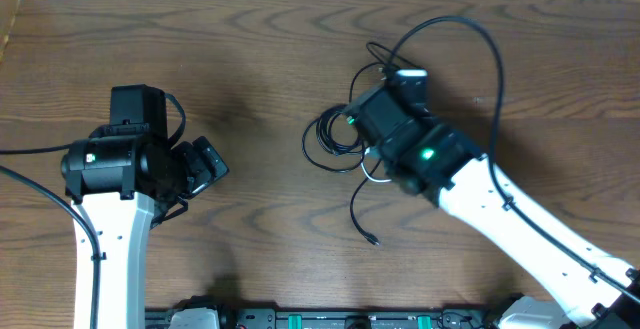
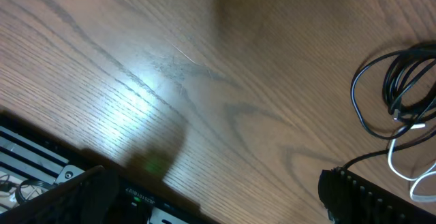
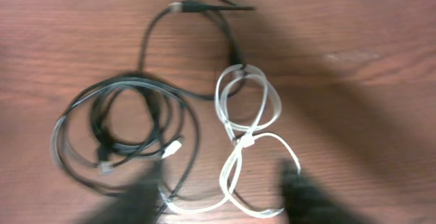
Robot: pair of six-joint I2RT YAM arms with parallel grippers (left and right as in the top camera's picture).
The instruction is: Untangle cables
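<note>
The right fingers (image 3: 310, 197) stand apart and clamp nothing. The lower loop of the white cable (image 3: 228, 166) lies on the worktop (image 3: 368, 81) between them, though I cannot tell whether either finger touches it. The black cables (image 3: 112, 149) lie coiled just ahead of one finger and out to its side, with one plug end stretched farther ahead, while the left fingers (image 2: 354, 197) are spread wide and hold nothing, both cables lying well off beyond one finger.
</note>
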